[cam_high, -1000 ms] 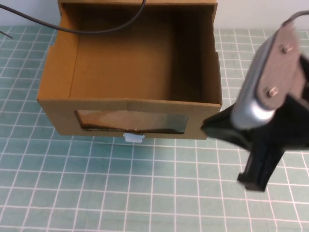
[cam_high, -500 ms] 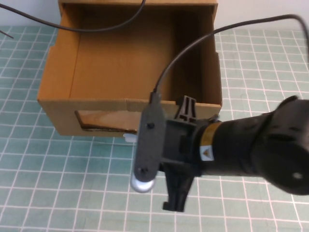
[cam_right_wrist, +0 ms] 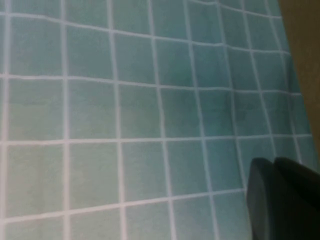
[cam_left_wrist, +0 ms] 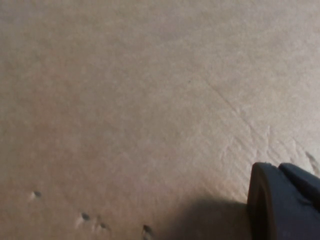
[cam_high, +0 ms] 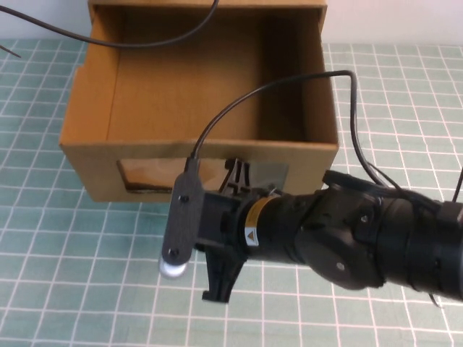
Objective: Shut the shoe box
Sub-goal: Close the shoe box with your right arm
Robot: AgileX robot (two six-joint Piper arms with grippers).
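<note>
Our right gripper (cam_high: 226, 230) swings in against the shoe box (cam_high: 94, 170) front, nudging it shut; left gripper (cam_left_wrist: 282, 200) faces cardboard; we cannot tell either grip

Item count:

- Shoe box (cam_high: 87, 155): one is sitting at the 12 o'clock side of the high view. One clear window (cam_high: 145, 173) is showing in its front wall.
- Grippers: two. The right gripper (cam_high: 221, 235) is hovering at the 6 o'clock side of the box, just in front of the window. The left gripper (cam_left_wrist: 285, 202) is showing only in its own wrist view, close against brown cardboard.
- Black cables: two. One cable (cam_high: 108, 45) is crossing the box at 11 o'clock. The other cable (cam_high: 289, 81) is looping from the right arm towards 1 o'clock.
- Green grid mat (cam_high: 58, 289): one is lying beneath everything.
</note>
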